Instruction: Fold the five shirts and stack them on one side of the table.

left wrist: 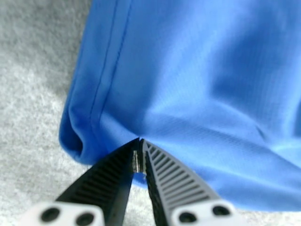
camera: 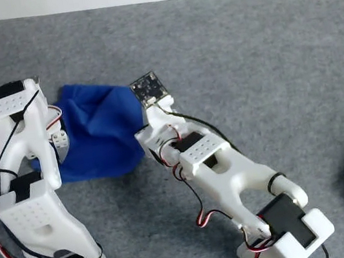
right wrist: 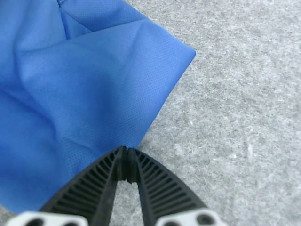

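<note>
Blue shirt point(camera: 103, 130) lies bunched on the grey table point(camera: 265, 55), between the two arms. Left claw point(left wrist: 141, 155) is closed, tips pinching a hemmed edge of the shirt, and creases run toward the tips. Right claw point(right wrist: 127, 162) is closed on the opposite edge, near a corner; bare table lies just beside it.

High cam: fixed, off the arms, looks down over grey table point(camera: 262, 36); both arms in frame, mid-range.
L wrist cam: v. close, looks along left gripper point(left wrist: 140, 155) onto blue shirt point(left wrist: 188, 70).
R wrist cam: close, looks along right gripper point(right wrist: 127, 162); shirt edge + table.
Shared: blue shirt, all 3 views.
</note>
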Controlling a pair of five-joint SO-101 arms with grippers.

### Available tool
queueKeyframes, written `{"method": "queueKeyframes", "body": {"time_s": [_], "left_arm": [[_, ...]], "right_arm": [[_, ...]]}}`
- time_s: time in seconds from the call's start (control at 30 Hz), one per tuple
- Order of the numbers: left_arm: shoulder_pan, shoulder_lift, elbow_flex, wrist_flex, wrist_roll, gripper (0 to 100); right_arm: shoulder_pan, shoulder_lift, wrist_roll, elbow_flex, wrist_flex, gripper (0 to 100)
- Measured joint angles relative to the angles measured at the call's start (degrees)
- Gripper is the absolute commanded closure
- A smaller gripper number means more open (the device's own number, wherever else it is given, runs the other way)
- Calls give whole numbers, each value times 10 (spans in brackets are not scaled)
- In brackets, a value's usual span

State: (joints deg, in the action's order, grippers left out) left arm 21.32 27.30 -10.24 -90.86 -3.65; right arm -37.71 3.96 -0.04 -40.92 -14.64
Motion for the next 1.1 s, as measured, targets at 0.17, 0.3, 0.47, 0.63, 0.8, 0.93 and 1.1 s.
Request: {"method": "queueKeyframes", "body": {"time_s": [0.17,0.3,0.47,0.63,0.8,0.93,1.1], "left_arm": [[2,0,0,-11,0,994],[2,0,4,-27,0,994],[25,-1,44,-27,1,994],[73,-1,66,-18,1,995],[77,-1,80,-13,1,995],[77,-1,66,-13,0,995],[32,-1,3,-20,-1,995]], "right_arm": [[0,0,0,0,0,990],[0,0,0,0,0,990],[0,0,0,0,0,990],[0,0,0,0,0,990],[0,0,0,0,0,990],[0,0,0,0,0,990],[0,-21,-24,2,58,990]]}}
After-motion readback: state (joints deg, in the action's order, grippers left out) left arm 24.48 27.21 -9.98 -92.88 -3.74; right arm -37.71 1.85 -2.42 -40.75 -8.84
